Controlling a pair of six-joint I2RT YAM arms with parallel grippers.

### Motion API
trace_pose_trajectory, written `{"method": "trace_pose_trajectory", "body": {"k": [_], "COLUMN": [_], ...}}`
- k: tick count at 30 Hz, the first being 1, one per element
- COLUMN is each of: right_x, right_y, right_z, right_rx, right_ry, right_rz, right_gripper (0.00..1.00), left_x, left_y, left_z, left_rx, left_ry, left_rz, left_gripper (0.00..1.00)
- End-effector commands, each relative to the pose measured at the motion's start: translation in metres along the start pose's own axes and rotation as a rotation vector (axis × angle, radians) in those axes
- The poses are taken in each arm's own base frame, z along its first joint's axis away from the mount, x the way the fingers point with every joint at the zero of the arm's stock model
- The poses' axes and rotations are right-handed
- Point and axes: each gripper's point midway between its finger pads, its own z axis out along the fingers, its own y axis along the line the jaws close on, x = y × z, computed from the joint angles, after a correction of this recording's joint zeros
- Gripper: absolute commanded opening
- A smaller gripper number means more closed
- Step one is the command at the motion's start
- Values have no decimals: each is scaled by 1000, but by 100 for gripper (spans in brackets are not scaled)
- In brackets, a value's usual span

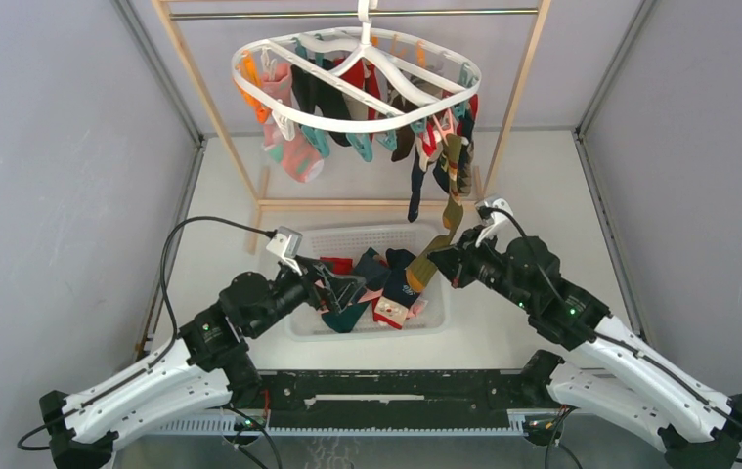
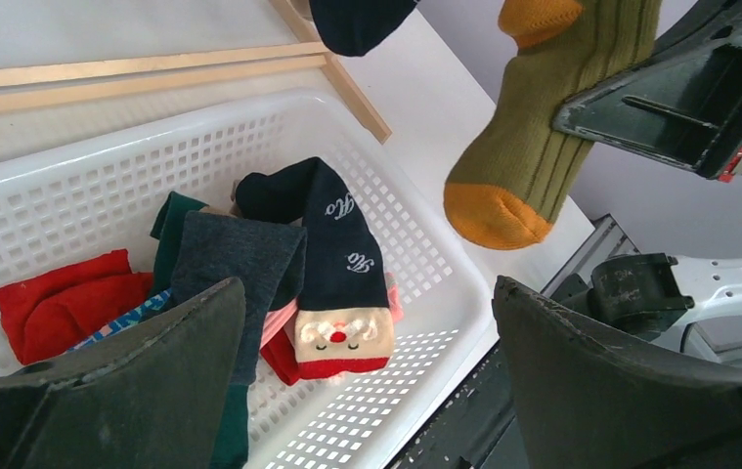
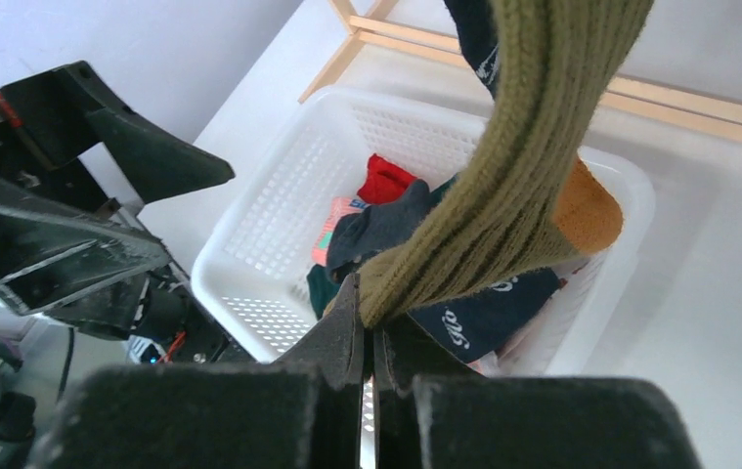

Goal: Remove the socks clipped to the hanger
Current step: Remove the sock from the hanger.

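Observation:
The white oval hanger (image 1: 357, 125) hangs from the rod of a wooden rack, with several socks (image 1: 298, 147) clipped under it. An olive sock with an orange toe (image 1: 432, 256) stretches from the hanger's right side down over the basket. My right gripper (image 1: 448, 262) is shut on this olive sock (image 3: 513, 186), pinching its lower part between the closed fingers (image 3: 347, 332). My left gripper (image 1: 347, 286) stands open above the basket, holding nothing. In the left wrist view the olive sock (image 2: 533, 127) hangs to the upper right of the wide-apart left fingers (image 2: 152, 371).
A white mesh basket (image 1: 300, 327) between the arms holds several loose socks, among them a navy Santa sock (image 2: 332, 254) and a red one (image 2: 54, 303). The wooden rack's base bars (image 1: 347, 205) lie just behind the basket. Grey walls close both sides.

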Motion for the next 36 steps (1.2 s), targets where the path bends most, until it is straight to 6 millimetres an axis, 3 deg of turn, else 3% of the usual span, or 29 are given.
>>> {"method": "trace_pose_trajectory", "body": {"k": [1,9,18,28,36], "right_x": [-23,-40,-50,-46,-43], "right_y": [26,52,71,75,79], "right_z": [-19,-37,-42,-26,-10], "right_rx": [-101,-221,-315,-331,-345], "right_ry": [-49,-88,-101,-89,-71], "right_rz": [38,86,133,159,162], "right_gripper": [0,0,0,0,0], "left_x": [-18,-19,-26,-32,-37], "left_y": [-14,-15,-24,-46,-78], "left_z": [-4,-8,-14,-11,-2], "left_rx": [55,64,105,200,350], "left_ry": [-56,-64,-85,-81,-79], "left_rz": [0,-6,-22,-27,-21], "left_gripper": [100,100,100,100,100]}}
